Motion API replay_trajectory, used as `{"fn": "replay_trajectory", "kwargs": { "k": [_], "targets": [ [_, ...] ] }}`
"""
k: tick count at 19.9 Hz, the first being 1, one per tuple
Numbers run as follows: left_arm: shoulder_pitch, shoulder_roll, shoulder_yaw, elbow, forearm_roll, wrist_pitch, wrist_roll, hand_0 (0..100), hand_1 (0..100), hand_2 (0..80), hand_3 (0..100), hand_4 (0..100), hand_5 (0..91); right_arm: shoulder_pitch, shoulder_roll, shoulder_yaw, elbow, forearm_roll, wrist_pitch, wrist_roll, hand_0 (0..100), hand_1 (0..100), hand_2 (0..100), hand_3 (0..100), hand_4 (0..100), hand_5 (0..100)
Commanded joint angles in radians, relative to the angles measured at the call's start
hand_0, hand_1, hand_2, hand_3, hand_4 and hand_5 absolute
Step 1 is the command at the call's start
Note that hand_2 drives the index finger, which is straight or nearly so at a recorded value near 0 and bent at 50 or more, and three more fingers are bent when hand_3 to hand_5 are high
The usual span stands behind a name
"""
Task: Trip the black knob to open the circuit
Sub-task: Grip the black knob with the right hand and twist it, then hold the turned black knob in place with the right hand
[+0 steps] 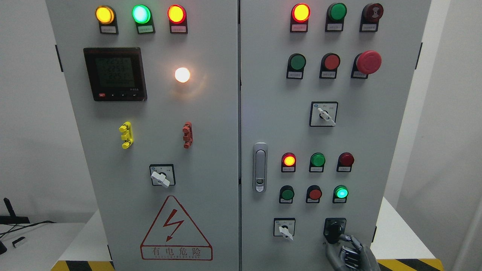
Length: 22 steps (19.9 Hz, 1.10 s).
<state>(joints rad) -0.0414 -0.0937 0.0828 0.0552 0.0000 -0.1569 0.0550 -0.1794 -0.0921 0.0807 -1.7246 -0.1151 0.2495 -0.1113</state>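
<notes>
A grey electrical cabinet [211,124] with two doors fills the head view. On the left door, low down, a red-outlined warning triangle [176,228] shows a lightning bolt above four Chinese characters, 有电危险; the small label plates under the lamps and buttons are too small to read. A dark digital meter [115,73] on the upper left door shows rows of digits that are too faint to make out. The black knob [333,230] sits in a black square plate at the bottom right of the right door, just to the right of a white-handled selector switch [285,229] and below a lit green lamp [341,192]. The knob is dark against its dark plate and partly covered, so which way it points and how its long axis lies cannot be told for certain. The right hand [348,250], grey metal, comes up from the bottom edge with its fingertips [343,238] curled onto the knob's lower right side, touching it in a light grip. The left hand is out of view.
</notes>
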Motion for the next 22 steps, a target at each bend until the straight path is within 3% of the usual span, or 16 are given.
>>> {"fn": "replay_trajectory", "kwargs": {
  "k": [1,22],
  "targets": [
    [0.0,0.0,0.0,0.0,-0.031,0.0,0.0,12,39,0.0,0,0,0.0,-0.002,0.008,0.008,-0.001,0.0,-0.003,0.002,52,80,41,100,100,92],
    [0.0,0.0,0.0,0.0,-0.031,0.0,0.0,12,39,0.0,0,0,0.0,0.009,0.005,-0.007,0.013,0.008,-0.001,0.004,52,80,41,100,100,92]
  ]
}}
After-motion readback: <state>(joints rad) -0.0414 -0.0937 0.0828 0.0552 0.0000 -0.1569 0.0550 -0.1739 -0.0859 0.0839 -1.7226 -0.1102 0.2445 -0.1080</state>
